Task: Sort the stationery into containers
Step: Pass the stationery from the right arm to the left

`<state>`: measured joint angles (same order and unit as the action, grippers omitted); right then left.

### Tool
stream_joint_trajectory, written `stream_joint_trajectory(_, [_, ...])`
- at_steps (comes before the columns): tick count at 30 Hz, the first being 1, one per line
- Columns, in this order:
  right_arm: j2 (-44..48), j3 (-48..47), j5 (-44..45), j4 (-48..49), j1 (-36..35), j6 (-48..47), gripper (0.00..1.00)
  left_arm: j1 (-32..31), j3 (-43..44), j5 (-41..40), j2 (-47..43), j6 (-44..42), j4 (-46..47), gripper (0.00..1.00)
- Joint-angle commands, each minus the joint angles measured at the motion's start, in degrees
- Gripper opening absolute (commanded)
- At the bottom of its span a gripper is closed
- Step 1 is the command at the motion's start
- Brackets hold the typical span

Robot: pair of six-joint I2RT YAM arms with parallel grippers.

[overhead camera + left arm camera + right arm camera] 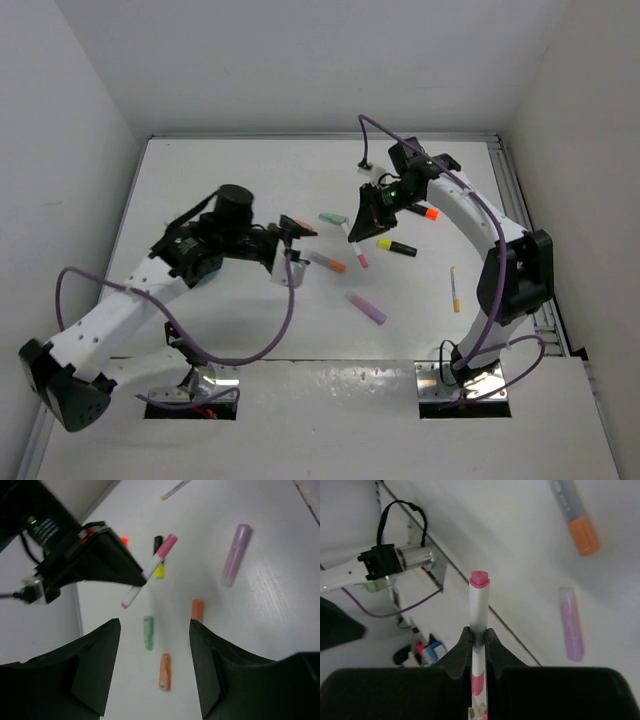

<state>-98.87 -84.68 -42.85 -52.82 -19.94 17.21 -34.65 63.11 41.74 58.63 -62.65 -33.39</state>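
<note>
The right end effector is closed on a slim white plastic pen with a pink cap. Its two fingers pinch the white barrel near mid-length, and the capped end sticks out past the tips. In the left wrist view the pen hangs at a slant and looks clear of the white bench, near the middle of the scene. A pen like this should be very light and stiff, so crushing is no worry. The smooth round barrel is the risk: in a narrow two-finger pinch it can roll or swing about the contact line. The present hold near its balance point is therefore a sound one, better than a hold on the tapered cap. The left end effector stands with its jaws apart and nothing between them, above the left part of the scatter. On the bench lie a stubby mint green marker, a grey marker with an orange cap, a black marker with a yellow cap and a broad lilac highlighter, the last nearest the arm bases. The short ones probably want a grip square across the body's middle, and the highlighter's wider barrel should sit more steadily between the pads. The round teal bowl shows in part behind the left arm, but I cannot tell where the pen must go.
</note>
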Motion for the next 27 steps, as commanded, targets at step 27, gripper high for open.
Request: stream_joint_trajectory(27, [2.0, 12.6, -16.8, 12.6, -1.6, 29.2, 0.0, -20.1, 6.6, -9.5, 19.7, 3.3, 9.1, 0.46])
